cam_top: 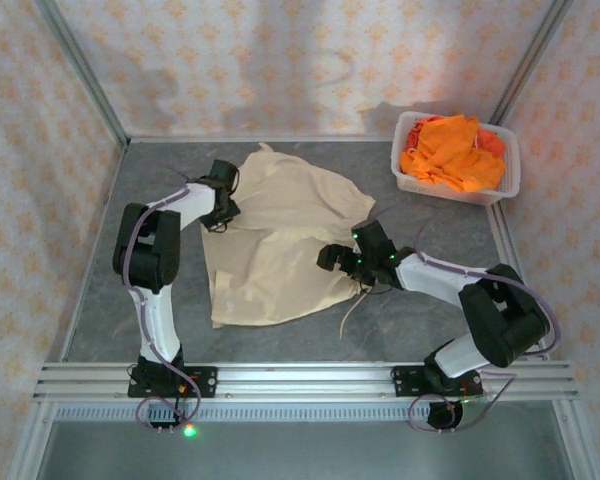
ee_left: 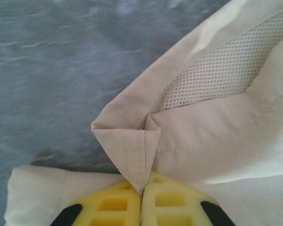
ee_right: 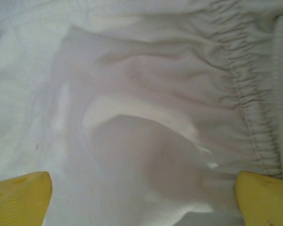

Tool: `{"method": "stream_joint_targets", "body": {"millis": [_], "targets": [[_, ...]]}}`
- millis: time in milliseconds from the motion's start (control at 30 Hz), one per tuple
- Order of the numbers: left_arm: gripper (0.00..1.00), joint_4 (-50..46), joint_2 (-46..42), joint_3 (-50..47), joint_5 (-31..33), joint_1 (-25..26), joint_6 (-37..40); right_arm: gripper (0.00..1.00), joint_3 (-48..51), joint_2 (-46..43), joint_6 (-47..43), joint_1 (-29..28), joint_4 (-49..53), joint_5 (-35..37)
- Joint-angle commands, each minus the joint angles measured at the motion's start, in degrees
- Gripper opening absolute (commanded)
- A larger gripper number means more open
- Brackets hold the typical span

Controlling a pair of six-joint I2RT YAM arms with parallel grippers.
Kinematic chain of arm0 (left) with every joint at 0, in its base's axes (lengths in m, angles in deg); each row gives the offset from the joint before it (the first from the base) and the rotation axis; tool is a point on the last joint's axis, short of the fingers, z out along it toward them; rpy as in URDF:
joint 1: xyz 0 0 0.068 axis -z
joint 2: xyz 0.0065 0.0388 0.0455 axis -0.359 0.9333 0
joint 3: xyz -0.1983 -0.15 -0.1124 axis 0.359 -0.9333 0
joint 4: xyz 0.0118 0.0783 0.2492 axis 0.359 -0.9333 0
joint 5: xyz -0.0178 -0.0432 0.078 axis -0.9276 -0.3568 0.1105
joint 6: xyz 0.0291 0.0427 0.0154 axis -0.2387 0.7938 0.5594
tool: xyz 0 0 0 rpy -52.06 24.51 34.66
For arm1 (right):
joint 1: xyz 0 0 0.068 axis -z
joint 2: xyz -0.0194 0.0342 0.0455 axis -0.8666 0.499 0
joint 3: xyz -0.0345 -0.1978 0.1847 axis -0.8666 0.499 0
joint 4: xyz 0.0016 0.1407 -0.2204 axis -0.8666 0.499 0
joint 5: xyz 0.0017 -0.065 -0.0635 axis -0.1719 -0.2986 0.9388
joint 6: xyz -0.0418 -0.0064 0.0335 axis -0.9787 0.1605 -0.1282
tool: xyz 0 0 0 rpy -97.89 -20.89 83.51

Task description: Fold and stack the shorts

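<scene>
A beige pair of shorts (cam_top: 280, 240) lies spread flat on the grey table. At its left edge my left gripper (cam_top: 221, 212) is shut on a folded hem corner. In the left wrist view the yellow fingers (ee_left: 113, 205) meet with that stitched corner pinched between them, so the left gripper (ee_left: 142, 190) holds the beige shorts (ee_left: 217, 141). My right gripper (cam_top: 330, 258) hovers over the cloth's right side. It stands open (ee_right: 141, 202) just above the fabric, beside the gathered waistband (ee_right: 247, 94). Orange shorts (cam_top: 450, 150) lie piled in the basket.
A white mesh basket (cam_top: 445, 190) stands at the back right corner. Bare grey table (cam_top: 130, 320) surrounds the cloth. Patterned walls close in the back and both sides, and a metal rail (cam_top: 300, 380) runs along the near edge.
</scene>
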Motion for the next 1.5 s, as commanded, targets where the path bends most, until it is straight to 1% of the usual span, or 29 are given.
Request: {"method": "stream_joint_targets", "body": {"millis": [0, 100, 167, 233, 267, 333, 400, 500, 533, 633, 767, 900, 1000, 1100, 1233, 1300, 1367, 1467], "targets": [[0.14, 3.2, -2.4, -4.8, 3.7, -1.8, -1.7, 0.99, 2.3, 1.2, 1.3, 0.1, 6.0, 3.0], [0.28, 6.1, -4.5, -7.9, 2.2, -3.1, -2.5, 0.99, 2.2, 0.5, 1.2, 0.0, 7.5, 2.0], [0.33, 7.6, -7.3, -8.8, 0.8, -3.7, -2.4, 0.99, 2.2, -0.8, 0.8, 0.1, 8.8, 1.0], [0.41, 7.9, -10.1, -8.9, -0.6, -3.8, -2.1, 0.99, 1.7, -3.2, 0.0, 0.1, 10.5, -0.6], [0.50, 8.1, -11.5, -8.9, -1.4, -3.8, -2.1, 0.99, 1.3, -4.4, -0.3, 0.1, 11.3, -1.4], [0.64, 9.0, -15.0, -9.4, -3.9, -3.8, -2.6, 0.99, -0.3, -7.9, -1.5, 0.1, 13.3, -2.5], [0.81, 10.2, -18.5, -10.6, -6.8, -3.7, -3.6, 0.99, -3.4, -10.9, -3.3, 0.1, 16.2, -1.5], [0.96, 12.2, -24.0, -13.7, -11.6, -3.3, -5.6, 0.99, -9.3, -12.6, -6.2, 0.6, 20.0, 1.5], [1.00, 12.6, -26.0, -15.1, -12.7, -2.8, -6.2, 0.99, -11.3, -12.1, -6.9, 1.1, 20.4, 2.4], [1.00, 13.4, -30.7, -19.2, -15.0, 0.0, -7.7, 0.99, -16.8, -7.4, -8.7, 3.8, 20.4, 2.8], [1.00, 13.5, -35.1, -24.3, -15.5, 4.7, -9.4, 0.99, -25.8, 3.7, -9.8, 8.0, 21.0, 0.4], [1.00, 18.7, -38.3, -32.5, -17.3, 7.2, -14.3, 0.99, -35.5, 14.9, -10.8, 9.7, 21.7, -1.5], [1.00, 21.7, -39.0, -37.4, -18.3, 7.6, -16.2, 0.99, -40.7, 21.6, -10.2, 10.2, 21.9, -1.7], [1.00, 25.2, -37.9, -41.2, -18.8, 7.7, -17.0, 0.99, -44.3, 27.4, -9.1, 10.7, 22.1, -2.5], [1.00, 27.8, -35.1, -42.8, -18.7, 7.7, -16.3, 0.99, -46.3, 32.3, -8.0, 11.1, 21.9, -1.8], [1.00, 27.7, -33.5, -42.9, -16.8, 7.5, -15.3, 0.99, -46.9, 33.7, -7.9, 11.3, 22.1, 0.2], [1.00, 27.3, -32.0, -42.8, -15.6, 6.3, -14.3, 0.99, -47.3, 35.0, -7.8, 11.7, 22.3, 1.6], [1.00, 29.8, -29.0, -44.0, -16.0, 2.7, -14.0, 0.99, -47.8, 36.7, -6.8, 12.9, 22.3, 2.9]]}}
